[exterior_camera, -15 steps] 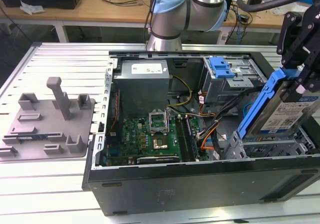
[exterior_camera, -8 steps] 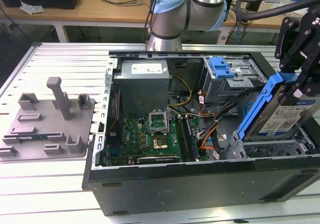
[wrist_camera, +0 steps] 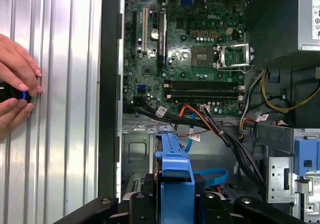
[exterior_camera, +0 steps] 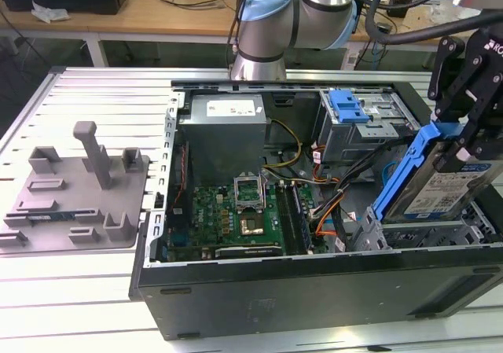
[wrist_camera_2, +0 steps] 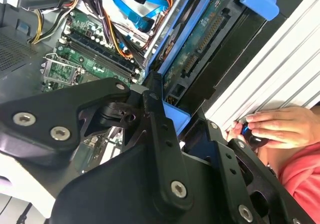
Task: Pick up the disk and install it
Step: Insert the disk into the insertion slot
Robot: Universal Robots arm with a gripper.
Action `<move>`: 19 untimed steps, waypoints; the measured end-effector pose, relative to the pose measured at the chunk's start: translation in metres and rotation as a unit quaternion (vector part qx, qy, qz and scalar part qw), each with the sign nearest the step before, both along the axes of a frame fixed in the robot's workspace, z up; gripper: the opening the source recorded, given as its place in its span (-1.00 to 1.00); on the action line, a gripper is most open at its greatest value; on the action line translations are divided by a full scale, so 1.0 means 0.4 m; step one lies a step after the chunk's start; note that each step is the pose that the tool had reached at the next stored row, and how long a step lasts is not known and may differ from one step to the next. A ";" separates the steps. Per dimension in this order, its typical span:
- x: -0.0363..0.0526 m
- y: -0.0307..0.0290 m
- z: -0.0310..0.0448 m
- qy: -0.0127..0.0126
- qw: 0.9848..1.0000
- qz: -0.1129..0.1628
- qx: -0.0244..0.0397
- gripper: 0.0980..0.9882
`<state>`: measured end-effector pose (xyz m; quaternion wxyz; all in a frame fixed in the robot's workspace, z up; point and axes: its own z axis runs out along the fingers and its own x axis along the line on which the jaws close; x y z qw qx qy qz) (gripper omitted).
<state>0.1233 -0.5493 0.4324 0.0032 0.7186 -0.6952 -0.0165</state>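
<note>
The disk (exterior_camera: pixel 440 189) is a silver drive with a white-and-blue label in a blue carrier (exterior_camera: pixel 402 172). It stands tilted on edge over the metal drive cage (exterior_camera: pixel 420 233) at the exterior view's right end of the open computer case. My gripper (exterior_camera: pixel 464 145) is shut on its upper edge from above. In the second wrist view the disk's green circuit side (wrist_camera_2: pixel 200 39) shows beyond the black fingers (wrist_camera_2: pixel 156 115). In the first wrist view the carrier's blue edge (wrist_camera: pixel 175 166) sits between the gripper's (wrist_camera: pixel 176 198) two black fingers, above the cage floor.
Inside the case lie the motherboard (exterior_camera: pixel 236 211), the power supply (exterior_camera: pixel 228 125), loose cables (exterior_camera: pixel 330 204) and a blue latch (exterior_camera: pixel 348 104). A grey tray with posts (exterior_camera: pixel 78 196) sits at the exterior view's left. A person's hand (wrist_camera: pixel 15 79) holds a small black device on the ribbed table.
</note>
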 end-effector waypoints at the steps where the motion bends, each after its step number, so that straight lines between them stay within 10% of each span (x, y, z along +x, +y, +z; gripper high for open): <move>1: 0.000 0.000 -0.003 0.000 1.000 0.000 0.000 -0.39; 19: 0.000 -0.004 -0.060 0.000 1.000 0.000 0.000 -0.39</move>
